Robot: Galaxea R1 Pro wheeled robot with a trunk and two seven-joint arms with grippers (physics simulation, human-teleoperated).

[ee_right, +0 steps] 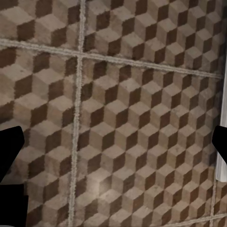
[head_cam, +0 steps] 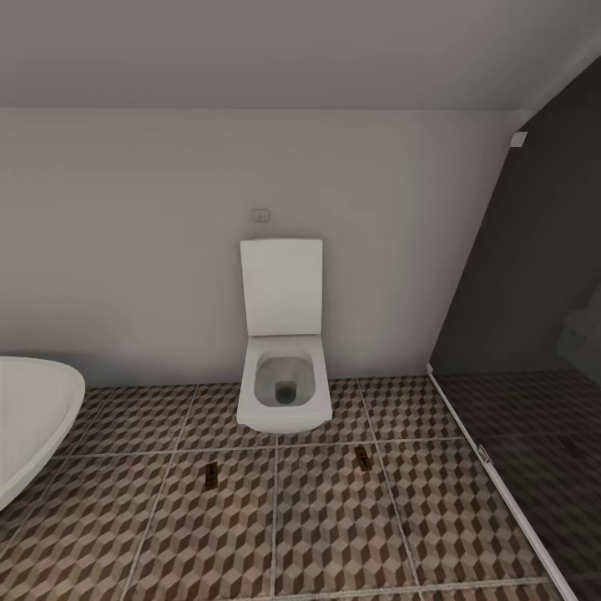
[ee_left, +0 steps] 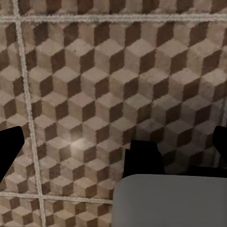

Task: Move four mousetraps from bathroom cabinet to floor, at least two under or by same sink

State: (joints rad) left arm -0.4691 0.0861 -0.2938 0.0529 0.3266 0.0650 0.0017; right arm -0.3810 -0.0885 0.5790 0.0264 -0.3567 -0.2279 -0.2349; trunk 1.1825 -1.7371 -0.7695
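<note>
Dark-brown mousetraps point(head_cam: 212, 475) point(head_cam: 362, 457) are lying on the bathroom floor point(head_cam: 334, 534) w/ long axes pointing toward the toilet point(head_cam: 284, 392). Both grippers are hanging spread wide, empty; nearer arm unclear.

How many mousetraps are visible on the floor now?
2. One mousetrap lies left of the toilet, in front; the other mousetrap lies right of it. Others may be outside the view.

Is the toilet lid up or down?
Up. The toilet lid stands upright against the wall, and the open bowl shows below it.
</note>
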